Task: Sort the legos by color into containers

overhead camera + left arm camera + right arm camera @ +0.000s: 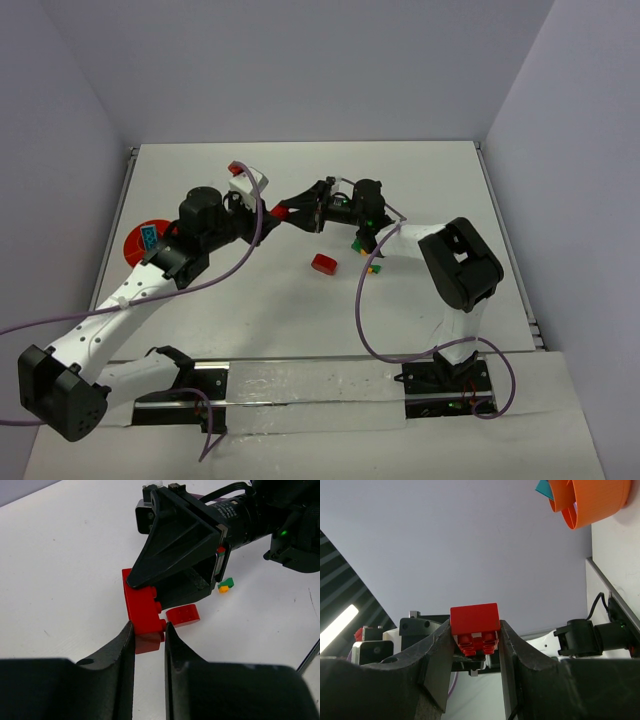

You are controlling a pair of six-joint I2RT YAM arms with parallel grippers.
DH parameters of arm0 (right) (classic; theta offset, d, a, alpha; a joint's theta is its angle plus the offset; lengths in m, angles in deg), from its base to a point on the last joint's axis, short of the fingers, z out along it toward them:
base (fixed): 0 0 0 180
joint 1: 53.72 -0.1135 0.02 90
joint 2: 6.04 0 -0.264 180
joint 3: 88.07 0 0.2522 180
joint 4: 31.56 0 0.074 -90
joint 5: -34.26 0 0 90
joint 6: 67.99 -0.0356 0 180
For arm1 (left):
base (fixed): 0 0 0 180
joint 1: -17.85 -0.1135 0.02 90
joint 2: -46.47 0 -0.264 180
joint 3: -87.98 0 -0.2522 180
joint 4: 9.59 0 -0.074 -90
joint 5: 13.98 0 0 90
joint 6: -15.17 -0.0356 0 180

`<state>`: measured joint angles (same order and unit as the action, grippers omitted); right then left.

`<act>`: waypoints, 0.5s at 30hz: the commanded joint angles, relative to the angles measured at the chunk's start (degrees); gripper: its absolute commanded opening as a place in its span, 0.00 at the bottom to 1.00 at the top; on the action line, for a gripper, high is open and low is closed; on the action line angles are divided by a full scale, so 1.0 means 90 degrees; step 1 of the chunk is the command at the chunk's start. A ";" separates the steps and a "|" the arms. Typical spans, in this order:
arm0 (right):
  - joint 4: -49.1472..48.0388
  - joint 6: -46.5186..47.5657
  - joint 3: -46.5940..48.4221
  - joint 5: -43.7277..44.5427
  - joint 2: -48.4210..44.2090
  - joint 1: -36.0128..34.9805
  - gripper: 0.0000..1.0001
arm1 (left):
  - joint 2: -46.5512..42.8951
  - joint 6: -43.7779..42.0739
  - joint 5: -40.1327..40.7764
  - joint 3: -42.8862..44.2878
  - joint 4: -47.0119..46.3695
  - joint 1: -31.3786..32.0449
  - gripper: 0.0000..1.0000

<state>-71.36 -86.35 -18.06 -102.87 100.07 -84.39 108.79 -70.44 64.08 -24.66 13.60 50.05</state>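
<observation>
Item under handling: one red brick (141, 605), held over the middle of the table (300, 320) at the point where the two arms meet. The right gripper (475, 632) has it clamped, one black finger pressed to each side and the studs facing its wrist camera. The left gripper (149, 630) is narrowed to a slim gap about the brick's lower end. Both fingertips stand against the plastic, so the brick is gripped from two sides at once.

A second red brick (183, 615) lies loose on the table just beyond the held one. Green and yellow pieces (225, 585) lie farther off, near the right arm.

The orange bowl (600, 505) sits at the left edge of the table, partly under the left arm and well apart from the held brick. A teal piece (543, 487) shows at its rim.
</observation>
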 commanded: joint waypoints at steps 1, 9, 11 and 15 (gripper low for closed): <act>-0.0399 0.0034 0.0322 -0.0229 -0.0126 -0.0107 0.34 | -0.0069 -0.0055 0.0165 0.0196 0.0084 -0.0020 0.00; 0.0216 0.0731 0.0569 -0.0499 -0.0119 0.0107 1.00 | -0.0226 -0.0350 -0.0771 0.0892 0.1693 -0.0904 0.00; 0.0523 0.1194 0.0745 -0.0581 -0.0157 0.0290 1.00 | -0.0214 -0.0419 -0.0999 0.1089 0.2287 -0.1374 0.00; 0.1184 0.1963 0.0900 -0.0631 -0.0259 0.0561 1.00 | -0.0062 -0.0752 -0.1355 0.1403 0.3188 -0.2268 0.00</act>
<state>-65.75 -77.15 -13.21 -107.39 100.07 -82.02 108.16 -73.85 57.20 -16.27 32.33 35.27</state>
